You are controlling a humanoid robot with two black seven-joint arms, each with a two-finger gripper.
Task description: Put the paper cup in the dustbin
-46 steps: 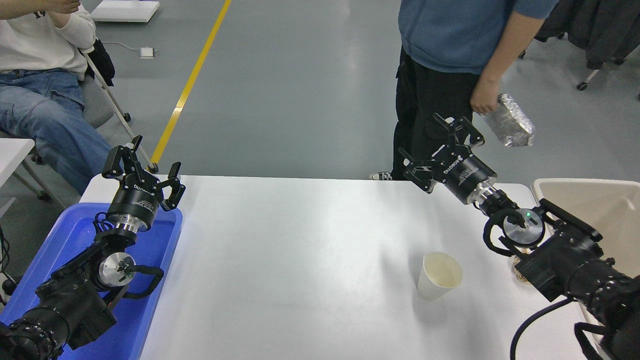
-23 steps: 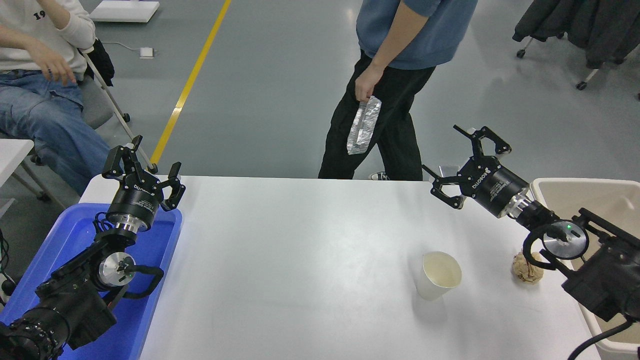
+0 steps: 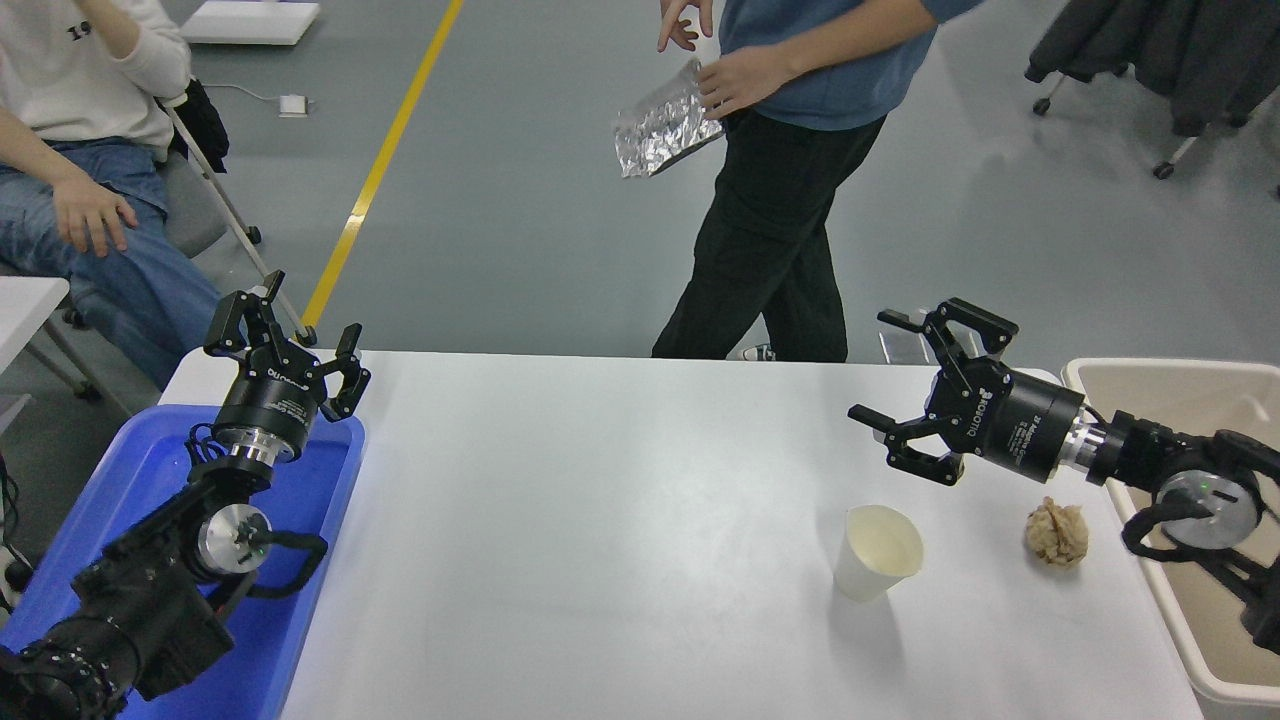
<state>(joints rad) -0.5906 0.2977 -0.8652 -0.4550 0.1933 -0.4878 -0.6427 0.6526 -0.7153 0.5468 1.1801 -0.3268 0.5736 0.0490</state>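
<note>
right gripper [image 3: 905, 385] has swung down and round toward the table since a second ago; then it pointed up and away near the far edge, now it lies nearly level, aimed left, hanging above the table just behind the cup. its jaws stand wide apart and hold nothing. that looks to me like the start of the reach: the arm is lining up on the cup, but no grasp has begun.

going left to right. left gripper [image 3: 285, 335] sits parked over the blue tray [image 3: 150, 470], jaws spread, empty, in the same spot as before. the table [image 3: 600, 520] is as it was in the middle. the cup [image 3: 877, 551] stands upright, mouth up, untouched, in the same place throughout. just right of it lies a brown paper ball [image 3: 1057, 533], which the arm covered a second ago and which now shows whole. at the far right the bin [image 3: 1200, 685] waits, with the arm's wrist reaching across it.

behind the table, the standing person has stepped leftward, and the hand [image 3: 742, 80] has lifted the foil packet [image 3: 662, 128] up to waist level.
</note>
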